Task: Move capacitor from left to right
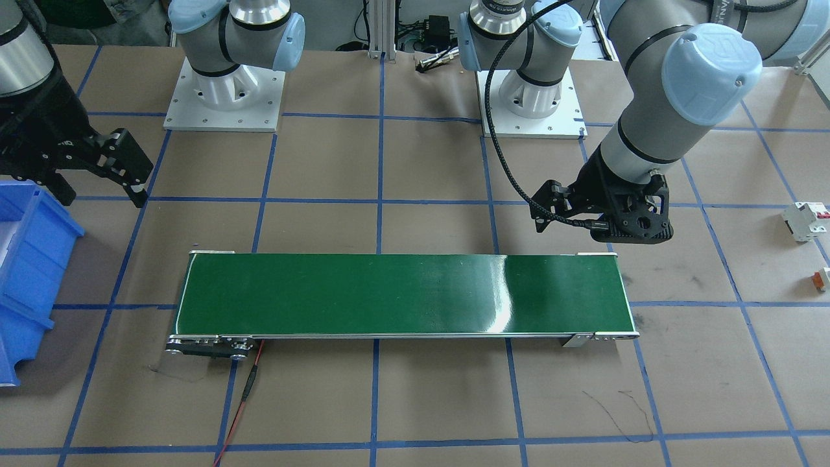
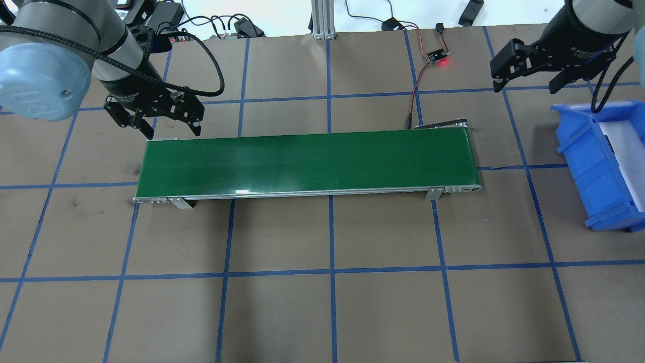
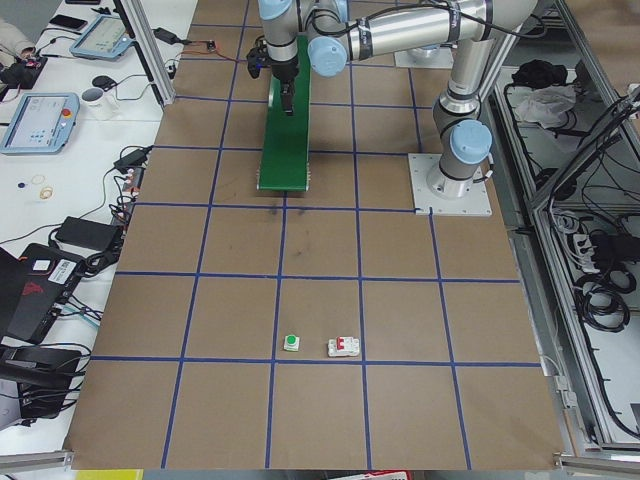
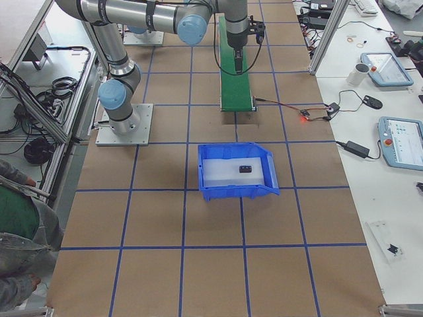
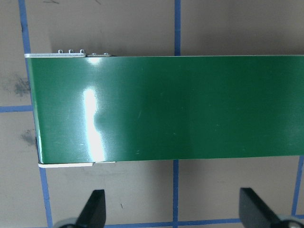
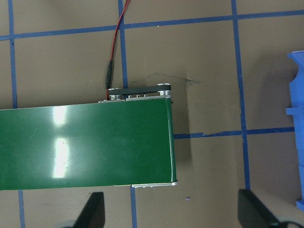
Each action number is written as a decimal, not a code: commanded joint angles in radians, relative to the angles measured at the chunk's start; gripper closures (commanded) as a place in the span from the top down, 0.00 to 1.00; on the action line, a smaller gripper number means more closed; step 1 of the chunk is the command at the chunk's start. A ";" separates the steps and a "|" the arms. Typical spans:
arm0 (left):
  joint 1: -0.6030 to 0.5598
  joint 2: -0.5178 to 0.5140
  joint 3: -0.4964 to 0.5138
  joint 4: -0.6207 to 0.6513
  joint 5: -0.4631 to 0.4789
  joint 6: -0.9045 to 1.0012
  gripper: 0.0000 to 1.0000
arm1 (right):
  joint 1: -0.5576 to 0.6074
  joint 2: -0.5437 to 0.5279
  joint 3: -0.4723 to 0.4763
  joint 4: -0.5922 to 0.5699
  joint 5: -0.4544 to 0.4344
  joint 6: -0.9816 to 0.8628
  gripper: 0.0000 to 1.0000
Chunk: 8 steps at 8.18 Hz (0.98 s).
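I find the capacitor [image 4: 245, 169], as far as the exterior right view lets me judge, lying as a small dark piece on the white lining of the blue bin [image 4: 238, 191], near its middle. It is too small there for me to read any markings. The bin sits at the robot's right end of the table, a little past the end of the green conveyor belt [image 2: 307, 161], whose surface is bare along its whole length. The left gripper [image 2: 174, 132] hovers just beside the belt's left end, fingers spread wide with nothing between them; I take this as a station for feeding parts onto the belt. The right gripper [image 2: 526, 85] hangs near the belt's right end, close to the bin, likewise spread wide and empty, placed to receive. I judge the transfer complete. The white breaker with a red tab [image 1: 804, 220] and the orange-and-white piece [image 1: 822, 277] lie on the left side, well apart from the belt.
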 commanded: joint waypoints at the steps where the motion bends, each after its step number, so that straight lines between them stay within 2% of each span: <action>1: 0.000 0.000 -0.001 0.000 0.000 0.000 1.00 | 0.086 0.004 0.001 0.005 -0.003 0.072 1.00; 4: 0.000 0.000 -0.001 0.000 0.002 0.000 1.00 | 0.190 0.014 0.006 0.004 -0.083 0.164 1.00; 8: 0.000 0.002 0.000 0.000 0.000 0.000 1.00 | 0.192 0.016 0.011 0.004 -0.089 0.164 1.00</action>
